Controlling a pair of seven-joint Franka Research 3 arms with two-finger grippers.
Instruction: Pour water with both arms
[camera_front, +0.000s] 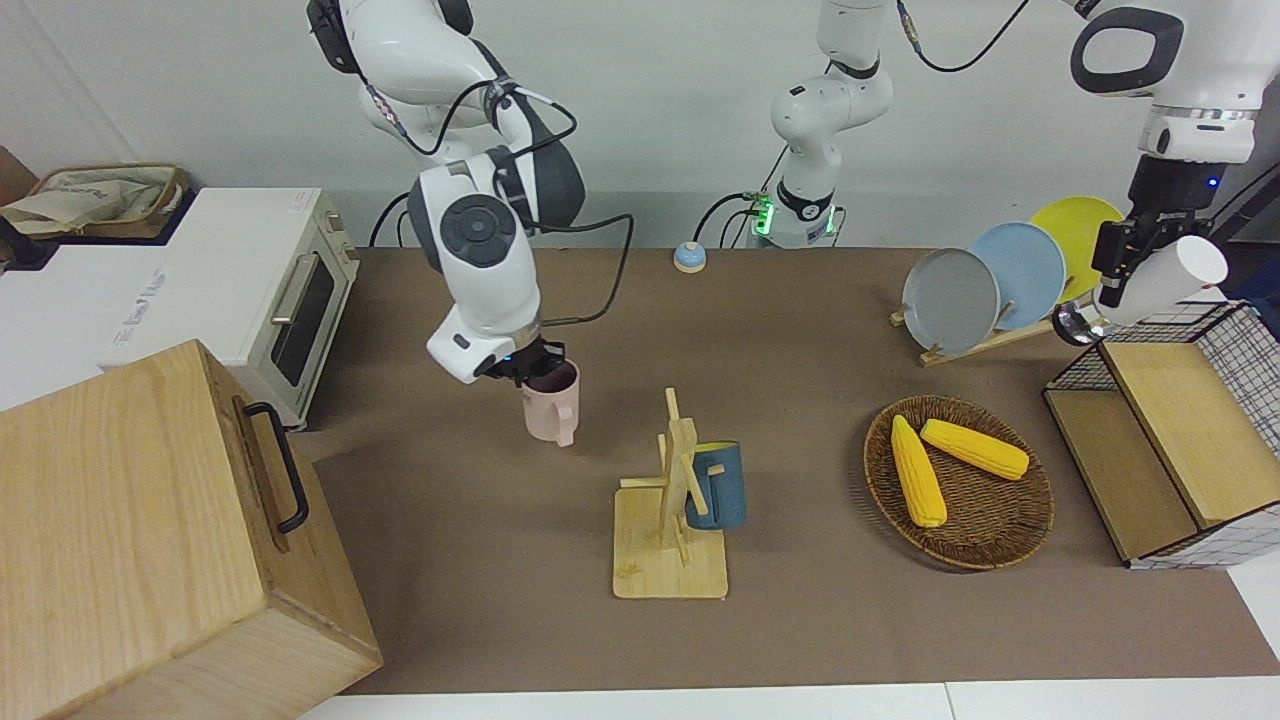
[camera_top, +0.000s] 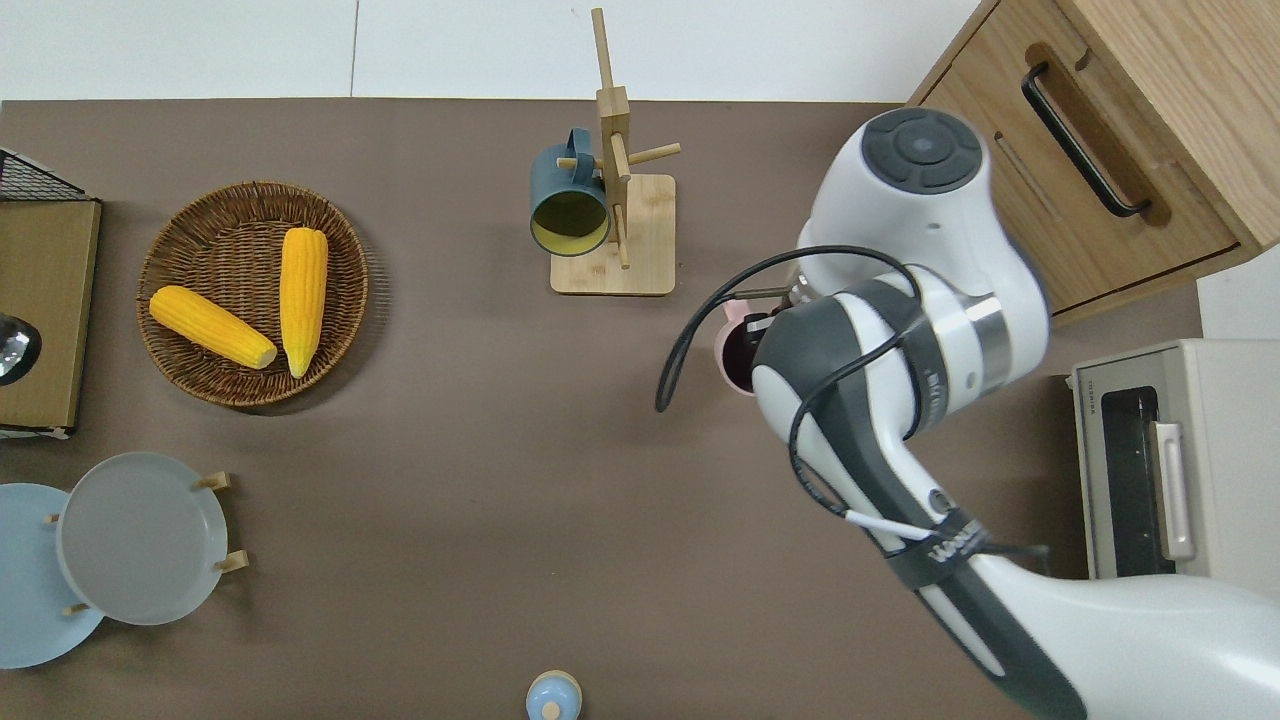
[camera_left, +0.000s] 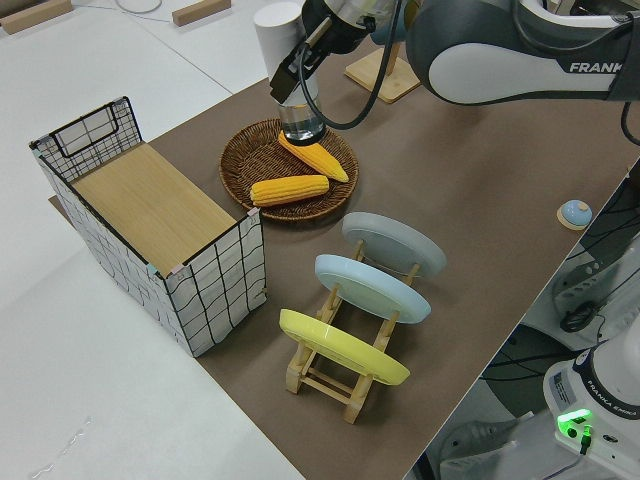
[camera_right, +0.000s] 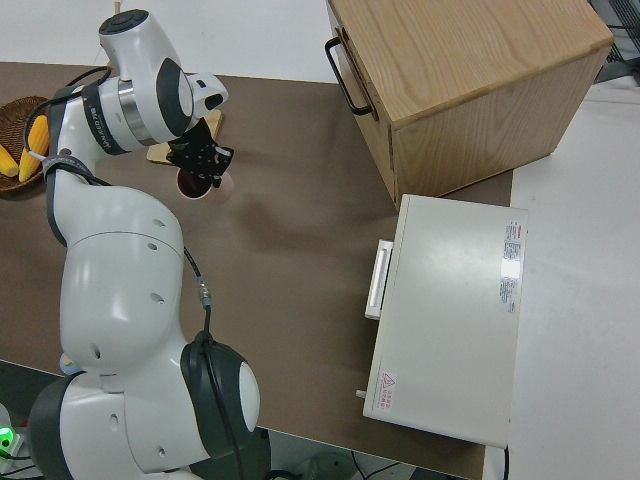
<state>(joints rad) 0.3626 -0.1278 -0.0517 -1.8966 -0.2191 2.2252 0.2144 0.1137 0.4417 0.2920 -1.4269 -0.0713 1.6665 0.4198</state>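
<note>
Your right gripper (camera_front: 528, 372) is clamped on the pink mug (camera_front: 552, 405) rim, mid-table, carrying it. Your left gripper (camera_front: 1120, 262) grasps the white container with a clear lower part tilted over the wire basket (camera_front: 1240, 340), probably pre-pour.

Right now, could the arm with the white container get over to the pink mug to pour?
Probably yes. The left gripper holds the white container up over the wire basket's end of the table. The pink mug is being carried open-topped, but the right gripper sits at its rim and may crowd the pour.

Brown table (camera_front: 800, 620); wicker basket (camera_front: 985, 545); mug rack (camera_front: 668, 560); plate rack (camera_front: 985, 343); toaster oven (camera_front: 250, 290).
</note>
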